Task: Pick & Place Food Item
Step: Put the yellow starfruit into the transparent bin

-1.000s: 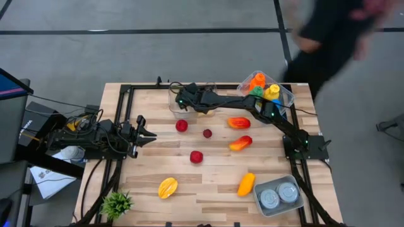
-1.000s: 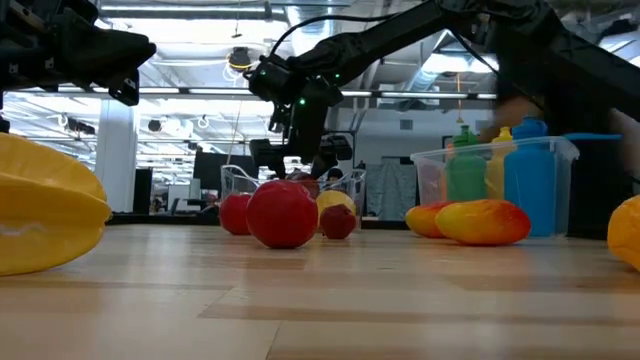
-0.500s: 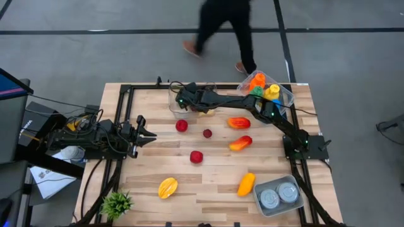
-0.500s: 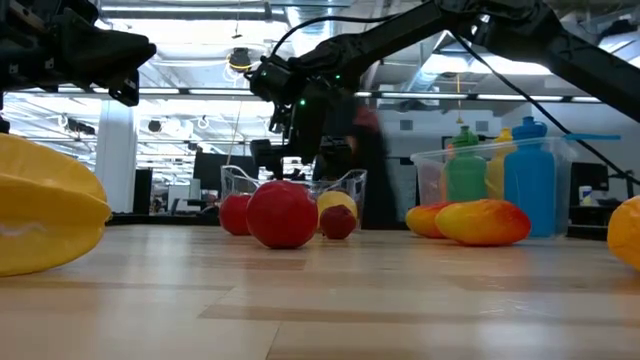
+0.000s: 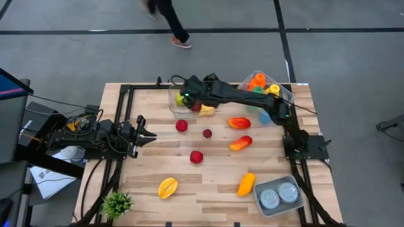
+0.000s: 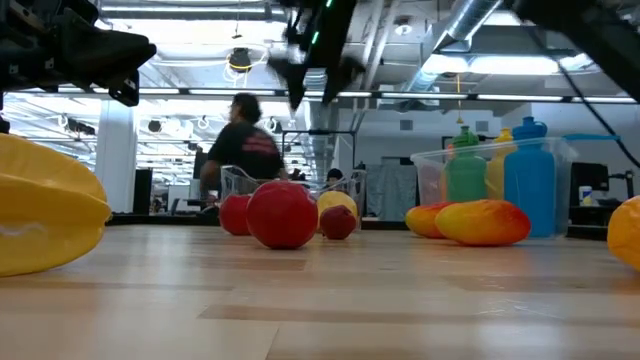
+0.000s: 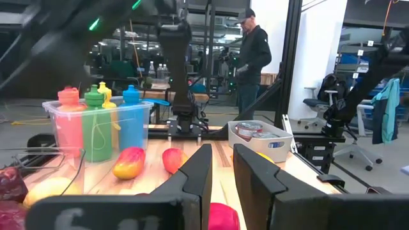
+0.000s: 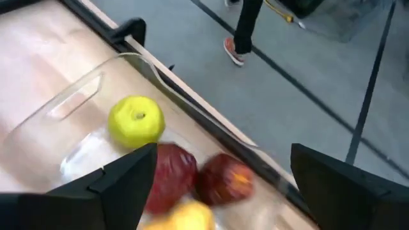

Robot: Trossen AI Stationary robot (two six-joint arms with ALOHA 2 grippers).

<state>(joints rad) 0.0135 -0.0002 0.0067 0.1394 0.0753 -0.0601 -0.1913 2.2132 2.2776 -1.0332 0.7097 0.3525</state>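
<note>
From overhead we look straight down on the whole bench (image 5: 208, 183); from its surface we look level across into the room. Both share the clear bin (image 5: 178, 104), which the right wrist camera sees close, from above.

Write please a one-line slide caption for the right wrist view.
Open right gripper above the clear plastic container holding a green apple and red fruits.

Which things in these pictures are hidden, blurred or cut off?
- Clear bin, high view: the right arm covers some of its fruit.
- Right gripper, low view: motion blur.
- Yellow starfruit, low view: cut by the edge.
- Red fruit, left wrist view: left gripper fingers hide it.
</note>
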